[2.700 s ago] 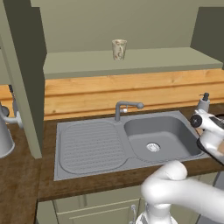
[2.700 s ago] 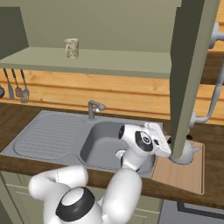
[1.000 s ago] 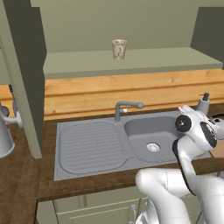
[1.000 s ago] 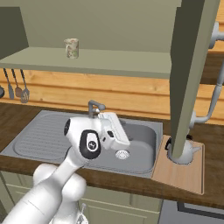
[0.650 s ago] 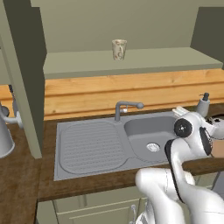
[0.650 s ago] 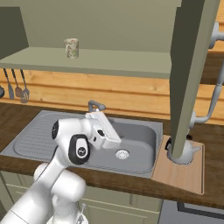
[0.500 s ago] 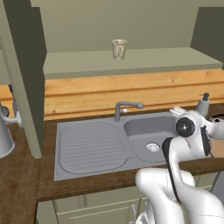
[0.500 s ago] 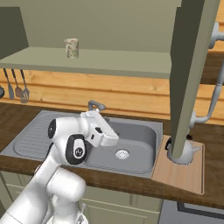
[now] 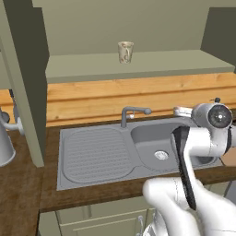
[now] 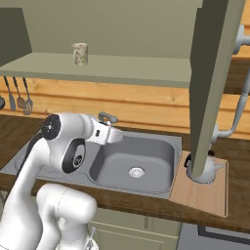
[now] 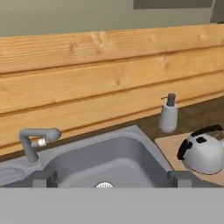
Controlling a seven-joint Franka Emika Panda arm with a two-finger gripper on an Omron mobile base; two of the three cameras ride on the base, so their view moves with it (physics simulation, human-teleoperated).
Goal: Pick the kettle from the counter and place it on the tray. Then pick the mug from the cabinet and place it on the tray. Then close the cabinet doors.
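Two dark fingertips (image 11: 43,178) of the pincer (image 11: 109,179) spread wide and empty above the grey sink (image 11: 109,164). Off to the right of the pincer in the hand view, well apart: kettle (image 11: 202,151), upright on the tray (image 11: 168,144) on the worktop (image 10: 234,151). Higher up, on the open cabinet (image 9: 138,69) shelf: mug (image 9: 125,51), far above the pincer.

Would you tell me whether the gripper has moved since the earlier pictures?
Yes. In the right base view the gripper has swung from beside the tray leftward to the faucet.
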